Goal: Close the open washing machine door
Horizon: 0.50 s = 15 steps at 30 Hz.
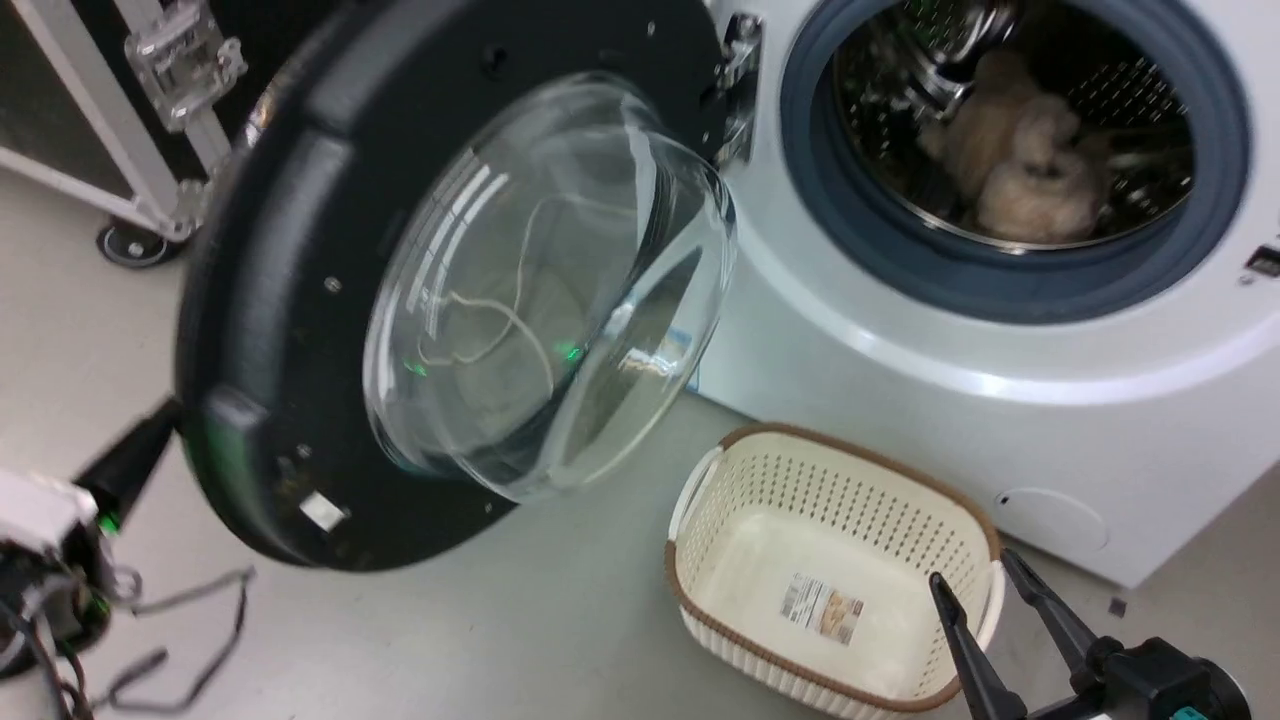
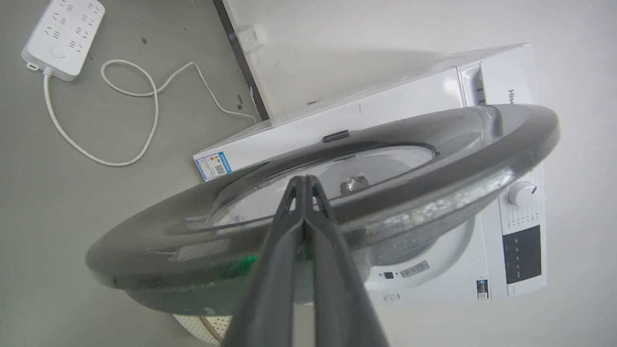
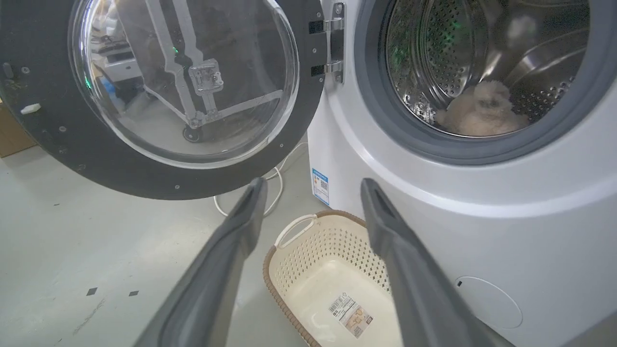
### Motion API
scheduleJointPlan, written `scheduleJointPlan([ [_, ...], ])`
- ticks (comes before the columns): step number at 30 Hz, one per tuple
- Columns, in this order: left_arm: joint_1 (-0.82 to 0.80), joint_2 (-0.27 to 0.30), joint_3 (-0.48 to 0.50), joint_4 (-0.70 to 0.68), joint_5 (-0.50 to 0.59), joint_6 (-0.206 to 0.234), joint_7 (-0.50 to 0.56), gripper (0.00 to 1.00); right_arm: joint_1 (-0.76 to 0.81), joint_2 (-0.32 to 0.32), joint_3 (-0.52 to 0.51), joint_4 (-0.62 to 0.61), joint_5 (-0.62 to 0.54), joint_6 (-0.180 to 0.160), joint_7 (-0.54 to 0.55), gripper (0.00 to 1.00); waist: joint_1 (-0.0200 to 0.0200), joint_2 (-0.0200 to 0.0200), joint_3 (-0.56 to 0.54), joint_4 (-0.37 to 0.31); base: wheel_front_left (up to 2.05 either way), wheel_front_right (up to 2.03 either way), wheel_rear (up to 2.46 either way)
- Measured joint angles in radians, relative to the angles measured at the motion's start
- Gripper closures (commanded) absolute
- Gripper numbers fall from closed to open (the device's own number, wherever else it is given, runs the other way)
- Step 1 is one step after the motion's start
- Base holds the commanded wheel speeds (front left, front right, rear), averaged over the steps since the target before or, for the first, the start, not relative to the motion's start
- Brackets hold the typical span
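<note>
The left arm reaches in from the lower left of the head view, its left pincer [image 1: 150,435] [image 2: 303,180] pointing up at the outer face of the washing machine door [image 1: 280,250] [image 2: 434,144] [image 3: 144,178]. Its 2 fingers are pressed together with nothing between them, tips right at the door's rim; firm contact cannot be told. The right pincer [image 1: 975,572] [image 3: 313,185] hangs low at the lower right, its 2 fingers spread wide and holding nothing, above the near end of a cream basket [image 1: 850,490] [image 3: 328,246].

The door stands swung open on its hinge [image 1: 738,90] at the left of the washer [image 1: 900,400], with the glass bowl bulging toward the robot. The steel drum holds a fluffy beige item [image 1: 1020,150]. The basket sits on the grey floor [image 1: 560,620] just beside the washer's front. A white power strip [image 2: 62,33] lies on the floor with its cable looped, and a black metal-edged case [image 1: 100,100] stands behind the door
</note>
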Motion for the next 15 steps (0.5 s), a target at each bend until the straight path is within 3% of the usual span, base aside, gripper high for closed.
scheduleJointPlan([
  [4,0.075,-0.033,-0.007,-0.074,-0.014,-0.009,0.026,1.00,0.000,0.018,-0.020,0.005,-0.007,0.000,0.000,0.00,-0.0001,0.0000,-0.026,-0.016,0.00,0.00,0.00],
  [8,0.211,-0.132,-0.076,-0.202,-0.030,-0.017,0.076,1.00,0.002,0.037,-0.075,0.013,-0.021,0.000,0.000,0.00,-0.0001,0.0000,-0.062,-0.054,0.00,0.00,0.00],
  [10,0.326,-0.201,-0.179,-0.299,-0.036,-0.017,0.089,1.00,0.003,0.043,-0.100,0.015,-0.035,0.000,0.000,0.00,-0.0001,0.0000,-0.077,-0.101,0.00,0.00,0.00],
  [11,0.326,-0.201,-0.179,-0.299,-0.036,-0.017,0.089,1.00,0.003,0.043,-0.100,0.015,-0.035,0.000,0.000,0.00,-0.0001,0.0000,-0.077,-0.101,0.00,0.00,0.00],
  [15,0.424,-0.209,-0.337,-0.360,-0.105,-0.007,0.025,1.00,0.002,0.046,-0.123,0.016,-0.043,0.000,0.000,0.00,0.0000,0.0000,-0.079,-0.176,0.00,0.00,0.00],
])
